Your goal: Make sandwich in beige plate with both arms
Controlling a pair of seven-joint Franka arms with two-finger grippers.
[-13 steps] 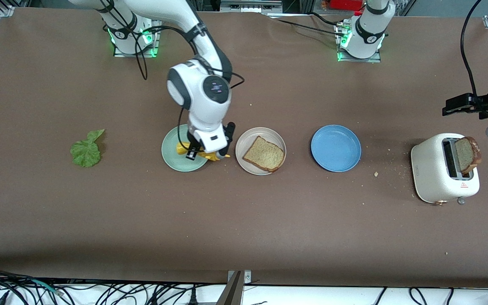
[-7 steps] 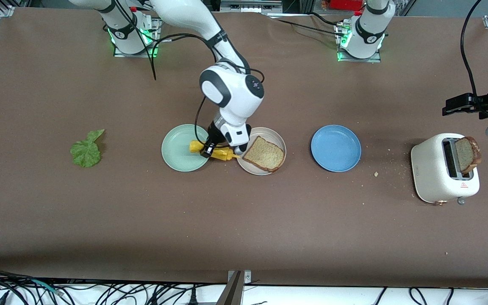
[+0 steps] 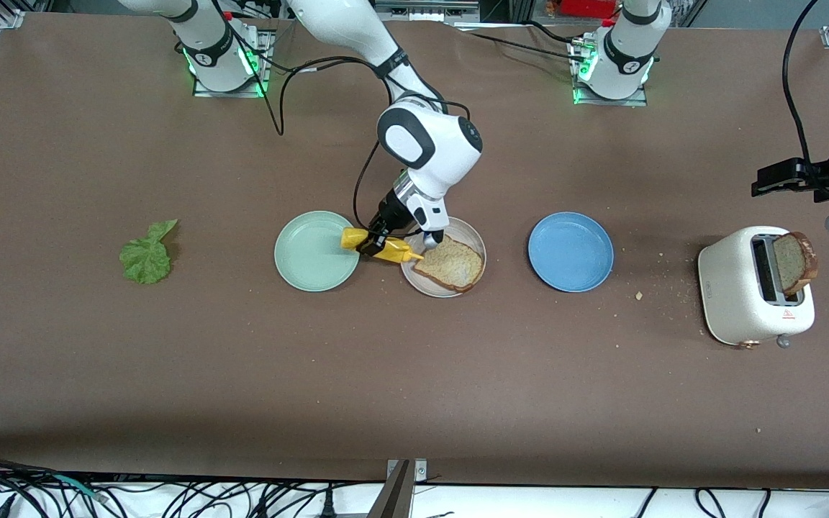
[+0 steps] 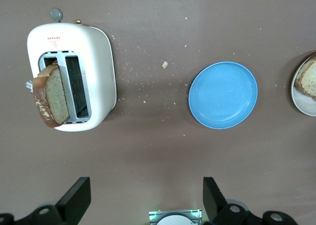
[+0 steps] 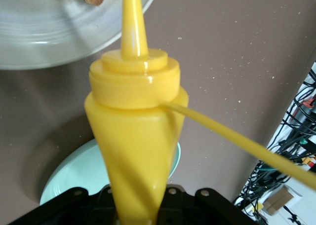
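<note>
Lettuce [image 3: 147, 255], one leaf, lies on the table [image 3: 414, 374] toward the right arm's end, well apart from the three plates. Next comes the green plate [image 3: 311, 257], then the right end effector [image 3: 378, 243], clamped on a yellow mustard bottle [image 3: 380, 246] tilted with its nozzle over the rim of the beige plate [image 3: 422, 282], where one bread slice [image 3: 450, 264] lies. A squeeze too early would likely put mustard on rim or table. The blue plate [image 3: 570, 252] follows, then one toaster [image 3: 753, 293] holding the second slice [image 3: 793, 262], which leans and could tip. Above it waits the left end effector [image 4: 143, 201], spread wide and holding nothing.
</note>
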